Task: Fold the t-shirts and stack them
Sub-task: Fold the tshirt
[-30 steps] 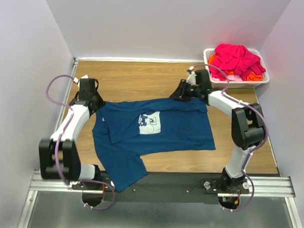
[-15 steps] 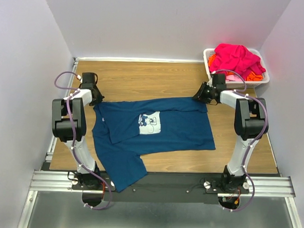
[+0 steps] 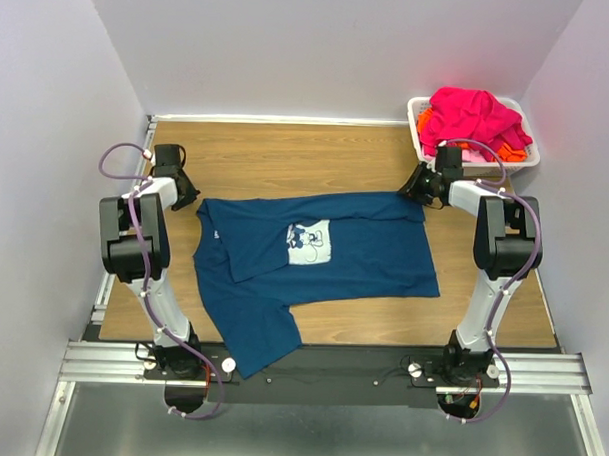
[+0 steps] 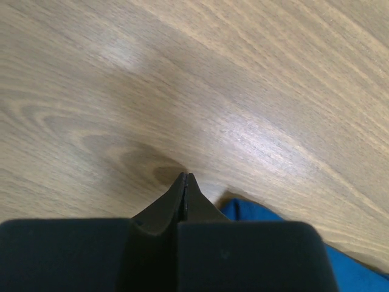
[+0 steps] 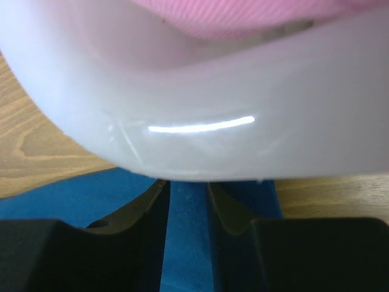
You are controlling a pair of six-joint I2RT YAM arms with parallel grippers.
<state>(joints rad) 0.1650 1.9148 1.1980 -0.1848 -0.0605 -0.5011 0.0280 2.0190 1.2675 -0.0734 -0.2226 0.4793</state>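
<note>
One dark blue t-shirt (image 3: 323,264) out on the wooden table (image 3: 287,157), print side up, pale cartoon print (image 3: 309,240) showing near the middle. Laid crosswise and mostly flat, with soft ridges along the far edge. One flap turned in over the left part, another part trailing off the near edge of the wood onto the black rail. Further off, magenta-pink shirts (image 3: 474,114) and orange shirts (image 3: 507,150) heaped in the white plastic basket (image 3: 522,161) at the far right corner, none folded.

Judged to be the spreading step, ahead of any fold; no stack begun.

At the shirt's far right corner, right gripper (image 3: 421,187), low and hard against the basket wall. From its wrist view, blue cloth filling the narrow gap between its fingers (image 5: 143,213), so probably clamped on that corner, though hard to be sure this close up. Just off the far left corner, left gripper (image 3: 186,196), jaws pressed together on nothing, bare wood under the tip and blue cloth just beside it.

Next move, likely: part the left jaws, reach onto the blue edge alongside, pinch it, then draw both corners apart to flatten the cloth before folding. Calls for catching a single layer and keeping off the basket.
</note>
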